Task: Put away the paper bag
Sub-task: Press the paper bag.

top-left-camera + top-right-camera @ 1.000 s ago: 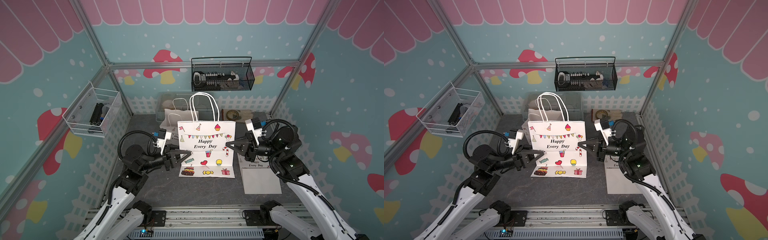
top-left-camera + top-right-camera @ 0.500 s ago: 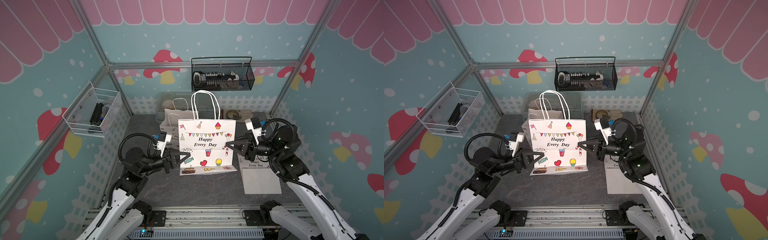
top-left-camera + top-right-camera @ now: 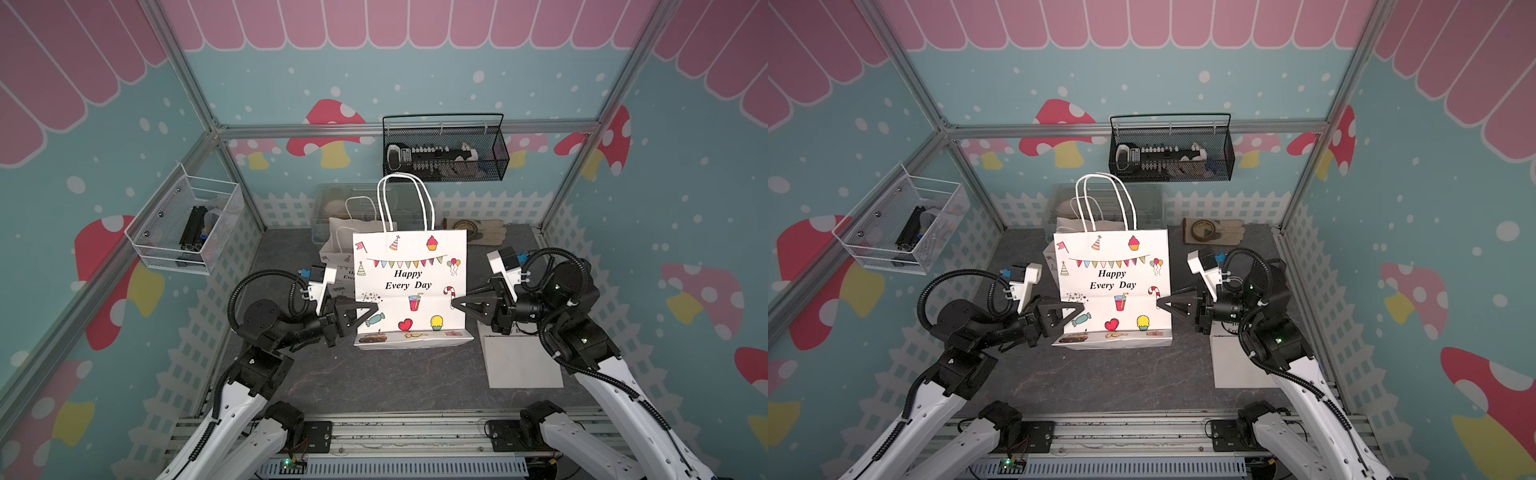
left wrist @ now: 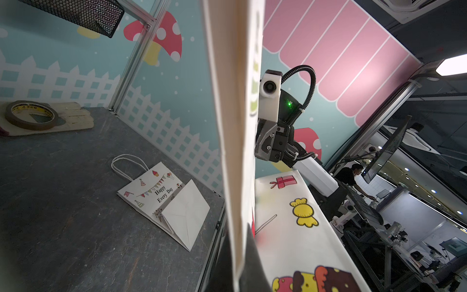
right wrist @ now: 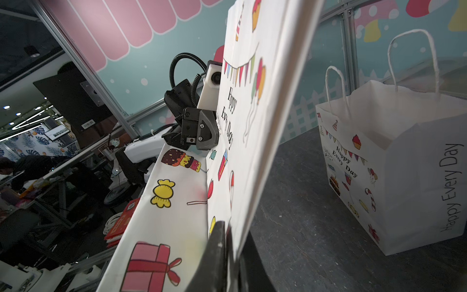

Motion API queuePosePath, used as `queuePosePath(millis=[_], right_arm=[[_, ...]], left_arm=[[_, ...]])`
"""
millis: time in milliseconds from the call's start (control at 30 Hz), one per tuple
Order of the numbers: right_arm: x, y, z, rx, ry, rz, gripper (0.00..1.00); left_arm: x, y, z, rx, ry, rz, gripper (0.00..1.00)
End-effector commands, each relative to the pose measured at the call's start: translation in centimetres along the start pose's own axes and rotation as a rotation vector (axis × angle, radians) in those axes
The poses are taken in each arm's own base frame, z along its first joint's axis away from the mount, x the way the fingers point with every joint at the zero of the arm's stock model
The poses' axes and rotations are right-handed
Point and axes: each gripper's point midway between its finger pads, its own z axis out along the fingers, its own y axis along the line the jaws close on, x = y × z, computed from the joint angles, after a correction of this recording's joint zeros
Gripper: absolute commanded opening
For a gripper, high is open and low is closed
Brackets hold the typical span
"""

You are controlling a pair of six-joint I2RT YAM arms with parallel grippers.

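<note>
The white paper bag [image 3: 409,278] printed "Happy Every Day" stands flattened and upright mid-table in both top views [image 3: 1113,278], handles up, its bottom flap folded toward the front. My left gripper [image 3: 371,309] is shut on the bag's left edge, about two thirds of the way down. My right gripper [image 3: 456,303] is closing on the right edge at the same height. In the left wrist view the bag's edge [image 4: 235,126] runs between the closed jaws of the left gripper [image 4: 238,242]. The right wrist view shows the right gripper [image 5: 233,235] closing on the bag [image 5: 265,101].
A second, opened bag [image 3: 338,249] stands just behind, in front of a clear bin [image 3: 332,199]. A flat folded bag [image 3: 521,361] lies at the right. A tape roll [image 3: 469,226] lies at the back. A black mesh basket [image 3: 444,153] and a white wire basket [image 3: 183,224] hang on the walls.
The bag has stayed upright and its lower part is still folded forward into a flap. My left gripper has closed on the bag's left edge. The right gripper has stayed on the right edge.
</note>
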Motion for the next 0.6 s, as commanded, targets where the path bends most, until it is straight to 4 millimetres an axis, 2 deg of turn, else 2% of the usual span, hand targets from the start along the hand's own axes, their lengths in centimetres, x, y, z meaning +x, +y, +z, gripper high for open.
queuePosePath(millis=[0, 67, 133, 267, 333, 567], right_arm=[[0.5, 0.7, 0.0, -0.029, 0.013, -0.009, 0.05], [0.5, 0.6, 0.0, -0.017, 0.009, -0.015, 0.00], [0.2, 0.7, -0.1, -0.006, -0.001, -0.027, 0.00], [-0.6, 0.9, -0.4, 0.014, -0.024, -0.050, 0.00], [-1.0, 1.1, -0.5, 0.020, -0.033, -0.060, 0.00], [-1.3, 1.0, -0.5, 0.027, -0.037, -0.062, 0.00]], left_arm=[[-1.0, -0.9, -0.2, 0.010, -0.041, 0.029, 0.00], [-1.0, -0.9, -0.1, 0.016, -0.037, 0.027, 0.00], [-1.0, -1.4, -0.1, 0.044, -0.029, 0.023, 0.02], [-0.4, -2.2, 0.0, 0.087, 0.016, 0.016, 0.19], [0.5, -2.6, 0.2, 0.101, 0.053, 0.014, 0.23], [1.9, -2.5, -0.2, 0.085, 0.106, 0.016, 0.28]])
